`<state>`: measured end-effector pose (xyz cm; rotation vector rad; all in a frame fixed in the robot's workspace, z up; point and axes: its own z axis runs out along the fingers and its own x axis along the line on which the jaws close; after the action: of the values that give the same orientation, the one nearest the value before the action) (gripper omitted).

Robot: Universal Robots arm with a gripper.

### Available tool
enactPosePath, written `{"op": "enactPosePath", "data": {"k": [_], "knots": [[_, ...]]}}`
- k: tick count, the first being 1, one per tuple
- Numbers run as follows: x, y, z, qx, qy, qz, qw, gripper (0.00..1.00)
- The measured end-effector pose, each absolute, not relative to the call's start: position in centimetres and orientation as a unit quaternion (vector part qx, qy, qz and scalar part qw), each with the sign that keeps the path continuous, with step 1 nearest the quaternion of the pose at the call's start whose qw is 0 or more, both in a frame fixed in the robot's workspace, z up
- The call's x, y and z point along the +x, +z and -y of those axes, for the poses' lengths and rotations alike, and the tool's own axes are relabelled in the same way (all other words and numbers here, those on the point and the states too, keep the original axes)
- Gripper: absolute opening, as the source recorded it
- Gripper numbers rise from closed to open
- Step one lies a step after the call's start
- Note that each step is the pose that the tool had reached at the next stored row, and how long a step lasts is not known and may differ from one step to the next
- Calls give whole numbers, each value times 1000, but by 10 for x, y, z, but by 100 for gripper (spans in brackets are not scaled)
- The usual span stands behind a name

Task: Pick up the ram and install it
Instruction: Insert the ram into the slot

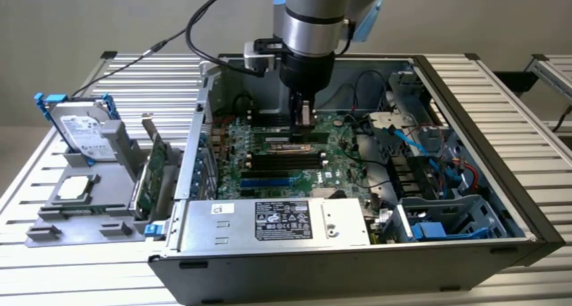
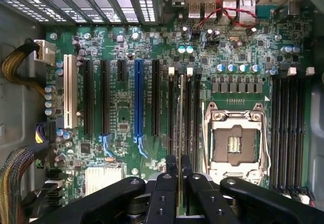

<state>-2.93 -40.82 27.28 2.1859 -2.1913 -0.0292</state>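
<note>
Over mobo (image 2: 119,114): ram (image 2: 180,133) edge-on, along slots (image 2: 196,125)

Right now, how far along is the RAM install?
Done: the ram has been picked up and is inside the open computer case. In hand: the gripper is shut on it, holding it edge-on over the memory slots beside the empty CPU socket. Left: seating it. I cannot tell whether it touches a slot yet.

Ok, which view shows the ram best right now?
The wrist view: the ram runs edge-on, a thin line from the gripper along the memory slots. In the exterior view the gripper hides its middle.
</note>
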Motion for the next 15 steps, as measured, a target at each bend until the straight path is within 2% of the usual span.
{"op": "enactPosePath", "data": {"k": [15], "knots": [[-34,246,415,706,-9,708,23,14]]}}
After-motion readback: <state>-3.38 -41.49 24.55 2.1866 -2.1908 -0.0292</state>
